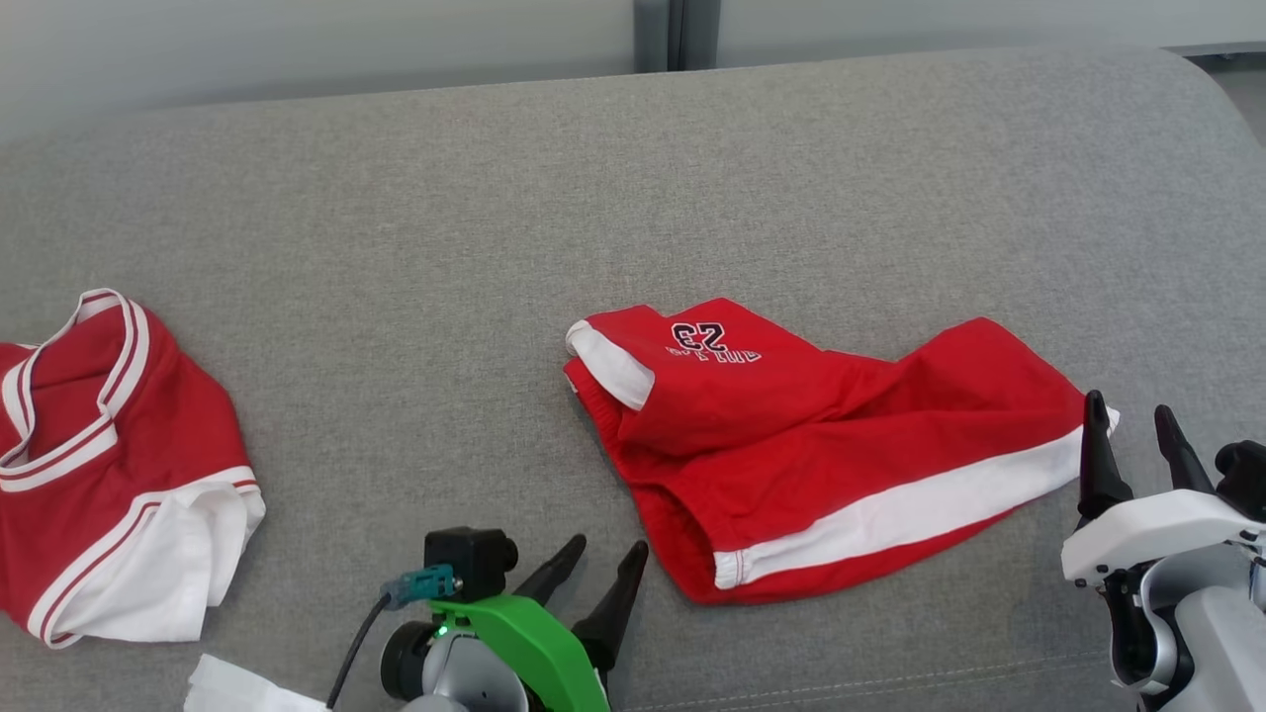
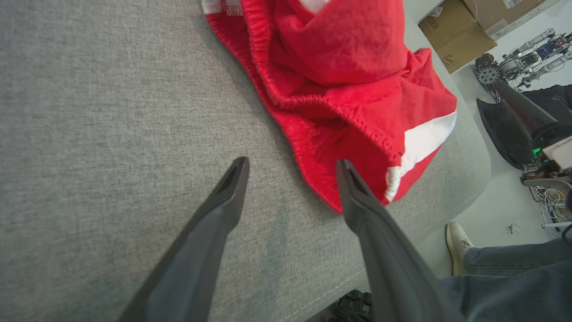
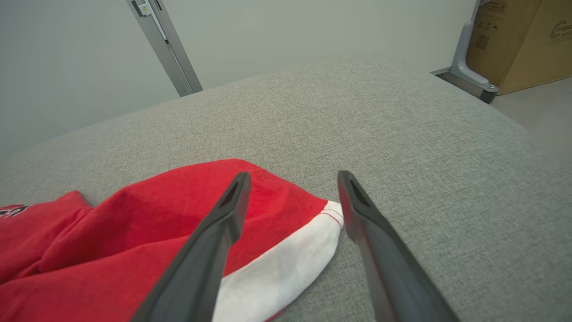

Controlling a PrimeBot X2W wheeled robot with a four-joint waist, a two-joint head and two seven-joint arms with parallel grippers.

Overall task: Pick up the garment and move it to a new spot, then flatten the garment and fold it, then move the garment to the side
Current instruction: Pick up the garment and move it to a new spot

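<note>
The grey surface (image 1: pixel 396 247) runs out past both pairs of jaws, and its far left corner is cut off in the head view. The red shorts (image 1: pixel 791 435) lie crumpled on it between the two pairs, one part folded over and hiding what is beneath. The "23" (image 1: pixel 698 337) reads upside down, and the lettering by it is too small to make out.

Well to the outside of the left jaws lies a second red-and-white garment (image 1: pixel 99 475), cut off by the frame edge. In the left wrist view, a person's trouser leg (image 2: pixel 514 273) and shoe (image 2: pixel 458 246) show beyond the surface's edge, only partly in frame.

The right jaws stand open and hold nothing. They sit astride the shorts' white-banded leg end (image 3: pixel 286 264), with one finger over red cloth and the other over bare surface just beside the hem. Whether the tips touch the cloth cannot be told.

The left jaws are likewise spread wide and empty, the gathered waistband (image 2: pixel 313 147) just beside one finger, which hides a bit of its edge.

A white scrap (image 1: pixel 237 687) lies behind the left jaws, cut off at the bottom of the frame.
</note>
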